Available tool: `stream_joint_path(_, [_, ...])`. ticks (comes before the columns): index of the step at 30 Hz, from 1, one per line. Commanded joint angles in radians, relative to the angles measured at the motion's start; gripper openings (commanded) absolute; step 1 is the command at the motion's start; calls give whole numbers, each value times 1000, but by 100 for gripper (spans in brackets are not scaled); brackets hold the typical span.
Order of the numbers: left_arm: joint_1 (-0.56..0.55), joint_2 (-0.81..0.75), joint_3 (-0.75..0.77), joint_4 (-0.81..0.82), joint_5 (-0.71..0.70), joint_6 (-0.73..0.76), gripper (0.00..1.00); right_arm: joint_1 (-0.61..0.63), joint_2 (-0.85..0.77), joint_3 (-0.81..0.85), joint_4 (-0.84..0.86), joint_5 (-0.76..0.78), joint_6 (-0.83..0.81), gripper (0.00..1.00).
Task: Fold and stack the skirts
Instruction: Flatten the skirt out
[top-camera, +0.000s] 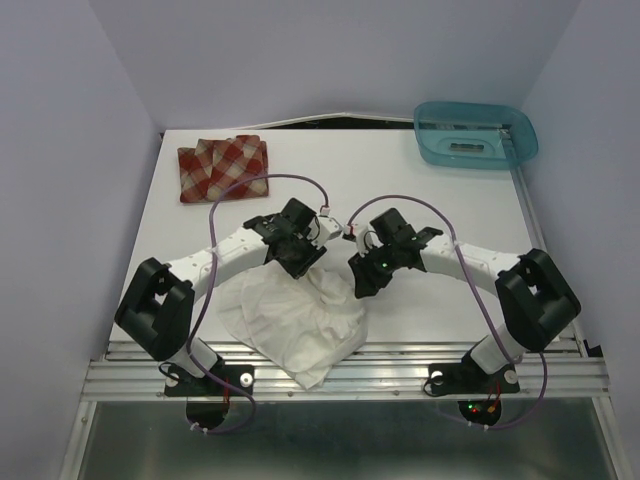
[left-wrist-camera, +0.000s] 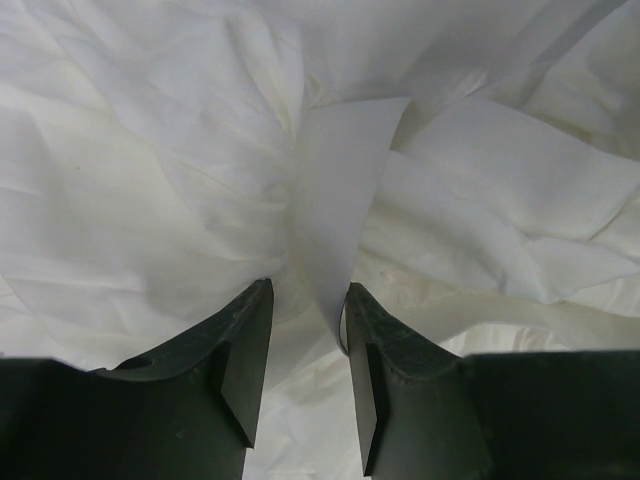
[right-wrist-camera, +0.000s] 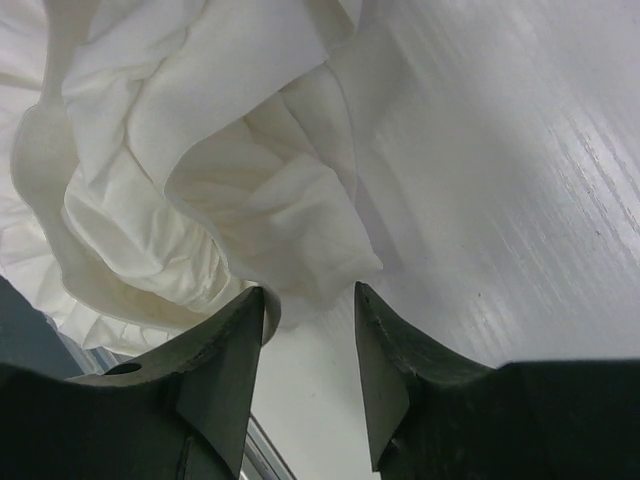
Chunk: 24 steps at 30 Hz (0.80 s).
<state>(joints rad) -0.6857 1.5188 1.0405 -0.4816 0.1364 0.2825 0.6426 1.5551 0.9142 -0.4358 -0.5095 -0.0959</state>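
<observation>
The white skirt (top-camera: 290, 322) lies crumpled at the table's near middle, one corner hanging over the front edge. The red-and-cream plaid skirt (top-camera: 223, 168) lies folded at the back left. My left gripper (top-camera: 297, 262) is open over the white skirt's far edge. In the left wrist view (left-wrist-camera: 308, 300) its jaws straddle a raised fold of the white cloth (left-wrist-camera: 150, 180) without closing on it. My right gripper (top-camera: 360, 285) is open at the skirt's far right edge. In the right wrist view (right-wrist-camera: 310, 300) the cloth's edge reaches the left fingertip and curls around its inner side, between the jaws.
A teal plastic basket (top-camera: 475, 135) stands at the back right corner. The white tabletop (right-wrist-camera: 500, 200) shows to the right of the skirt. Metal rails (top-camera: 350, 375) run along the front edge. Grey walls close in both sides.
</observation>
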Motion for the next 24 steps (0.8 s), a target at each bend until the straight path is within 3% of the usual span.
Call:
stream_joint_path(1, [-6,-25,-48,-3,-72,11,44,8,11,9,80,14,21,45])
stream_joint_path(6, [-5,-39,-51,3,-63,-3,39,8,-7,-1,109,32,50,34])
stream_joint_path(8, [0,-29,-48,-2,-60,-8,32,8,-35,-26,126,46,50,31])
stream_joint_path(11, [15,-46,-46,5,-47,-19,19,8,-82,-46,134,58,50,17])
stream_joint_path(12, [18,-52,-45,6,-46,-20,17,8,-101,-47,132,62,56,6])
stream_joint_path(13, [21,-61,-42,8,-49,-20,13,8,-110,-49,132,66,61,2])
stream_joint_path(16, [44,-113,-20,5,-70,-20,1,8,-153,-48,123,109,59,1])
stream_joint_path(24, [81,-233,52,3,-162,11,0,-63,-262,-3,36,322,30,1])
